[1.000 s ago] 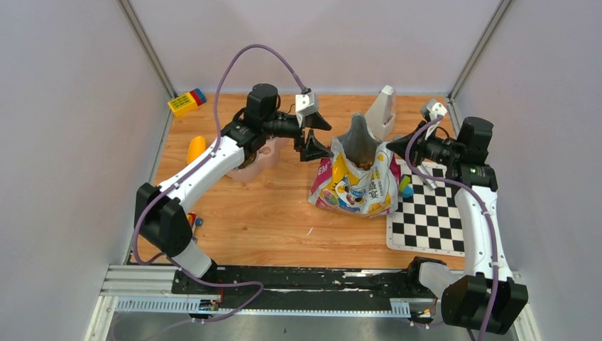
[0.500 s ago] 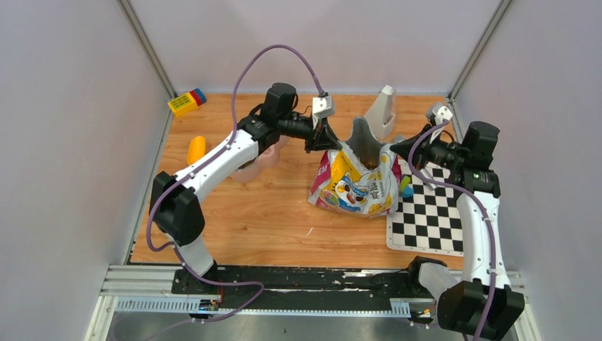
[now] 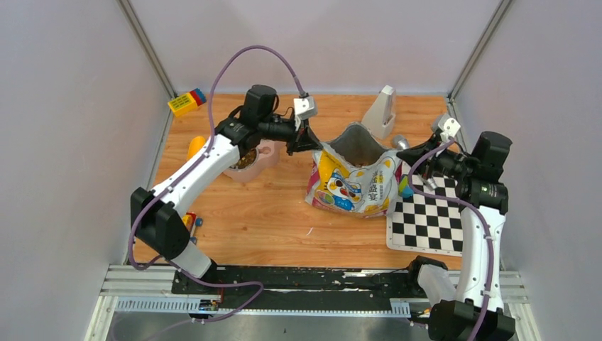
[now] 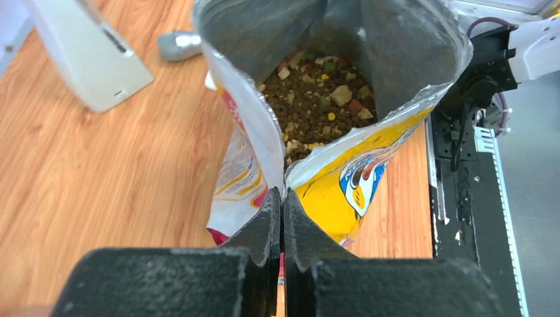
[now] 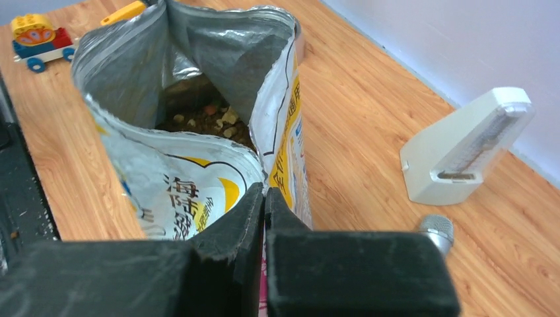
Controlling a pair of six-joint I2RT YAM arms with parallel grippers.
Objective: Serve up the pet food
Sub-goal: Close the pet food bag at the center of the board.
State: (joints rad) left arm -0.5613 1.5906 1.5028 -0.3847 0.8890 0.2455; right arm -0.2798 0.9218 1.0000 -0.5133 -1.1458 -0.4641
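From above: upright in mid-table, the bag, mouth pulled wide between the two arms. Pinched at its left rim by the left gripper and at its right rim by the right gripper, both clenched on the foil. Just left of the bag, under the left arm, a pink bowl with something brown in one cup; to the right, just beside the bag's foot, a checkerboard mat; behind, a white wedge. From the left wrist: looking along the closed fingers, tips squeezed together on the yellow-and-silver edge (no gap between them). Beyond, deep in the silver lining, the pet food: brown kibble flecked with yellow, green and red bits, lying at the bottom of the bag. Past the bag on the wooden table, a small silver object. From the right wrist: same grip at the opposite rim, fingers shut flat on the printed edge beside the lettering. Kibble low inside, half in shadow. Far off at top left, a toy car.
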